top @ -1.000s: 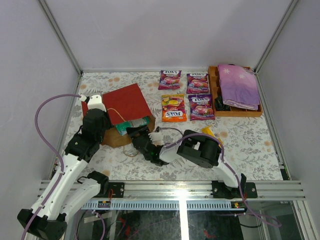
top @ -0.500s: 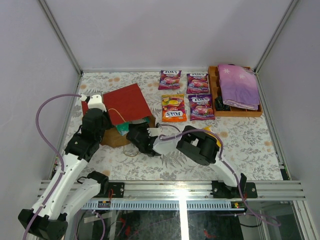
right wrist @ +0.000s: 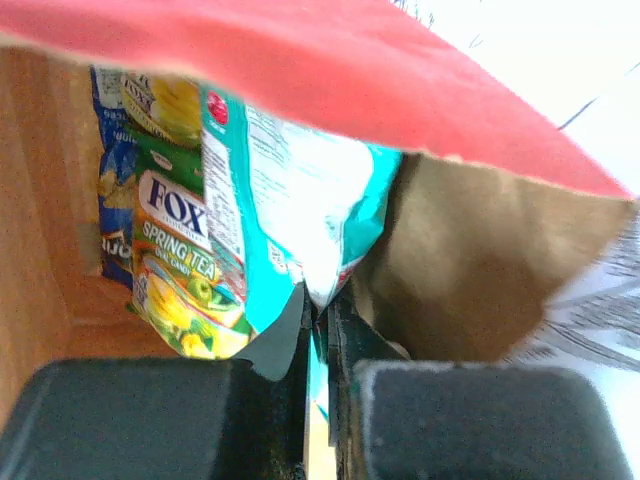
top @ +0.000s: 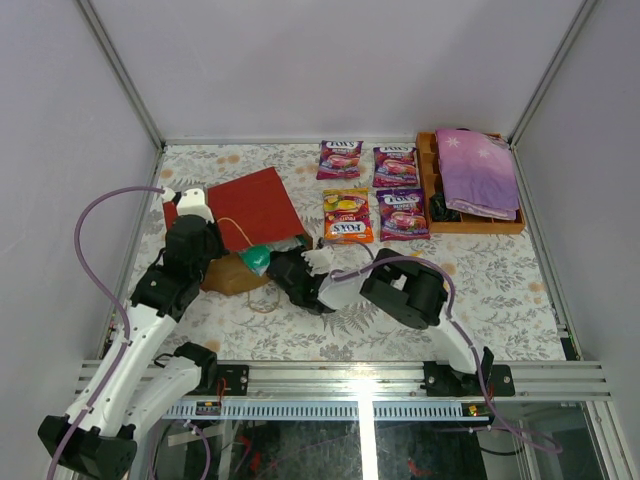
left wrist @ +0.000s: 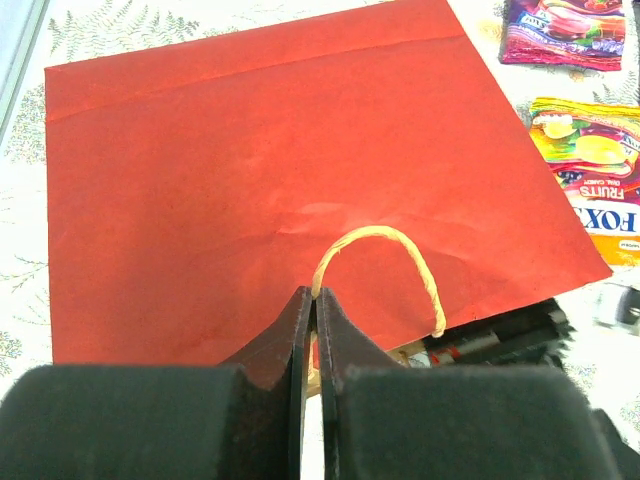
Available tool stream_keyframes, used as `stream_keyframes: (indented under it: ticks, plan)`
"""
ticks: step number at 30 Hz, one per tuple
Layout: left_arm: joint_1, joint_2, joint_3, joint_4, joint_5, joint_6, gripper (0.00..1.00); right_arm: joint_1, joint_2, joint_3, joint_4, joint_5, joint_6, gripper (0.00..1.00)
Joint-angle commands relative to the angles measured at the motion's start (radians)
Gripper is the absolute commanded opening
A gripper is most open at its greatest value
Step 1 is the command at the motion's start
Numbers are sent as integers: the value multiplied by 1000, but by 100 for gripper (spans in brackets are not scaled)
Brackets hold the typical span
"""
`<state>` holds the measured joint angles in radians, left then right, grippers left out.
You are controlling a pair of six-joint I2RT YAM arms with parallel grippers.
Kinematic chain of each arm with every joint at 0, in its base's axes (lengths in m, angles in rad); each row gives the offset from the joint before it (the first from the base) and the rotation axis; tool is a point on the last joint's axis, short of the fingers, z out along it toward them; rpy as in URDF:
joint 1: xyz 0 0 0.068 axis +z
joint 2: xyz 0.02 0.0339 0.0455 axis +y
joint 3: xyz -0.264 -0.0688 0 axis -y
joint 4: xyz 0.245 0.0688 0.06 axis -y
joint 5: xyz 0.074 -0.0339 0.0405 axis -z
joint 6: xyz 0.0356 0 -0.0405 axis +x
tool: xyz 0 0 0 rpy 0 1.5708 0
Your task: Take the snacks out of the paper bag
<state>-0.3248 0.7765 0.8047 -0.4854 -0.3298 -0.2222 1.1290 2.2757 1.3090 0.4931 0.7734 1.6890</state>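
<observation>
Left gripper (left wrist: pixel 313 335) is clamped on the thin beige cord handle (left wrist: pixel 385 245) of the red paper carrier bag (left wrist: pixel 250 170), which lies flat just ahead of it. Right gripper (right wrist: pixel 318 340) pinches the near edge of a teal glossy snack pouch (right wrist: pixel 300 190) at the bag's mouth. A green-yellow candy pouch (right wrist: pixel 175 270) sits deeper inside, ahead and to its left.

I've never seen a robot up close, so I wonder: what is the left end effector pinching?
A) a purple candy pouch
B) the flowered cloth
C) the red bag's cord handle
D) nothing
C: the left wrist view shows the left end effector shut on the cord handle of the red paper bag.
</observation>
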Motion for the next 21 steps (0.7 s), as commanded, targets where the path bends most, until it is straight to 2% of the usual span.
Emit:
stream_keyframes:
  ticks: [1,5,10,13,16,21]
  plan:
    - [16,-1,-7,53,11,12,0,5,-192,-149,116,-21,-161,0]
    - [22,-2,-6,53,16,11,0,43,-331,-295,133,-131,-188,0]
    - [30,2,-4,53,21,11,0,94,-500,-443,91,-154,-215,0]
    - [31,8,-4,54,24,9,0,97,-597,-513,52,-195,-290,0]
    - [33,10,-4,53,28,10,0,95,-726,-558,-7,-285,-491,0]
    - [31,7,-2,52,38,9,0,89,-890,-506,-312,-422,-868,0]
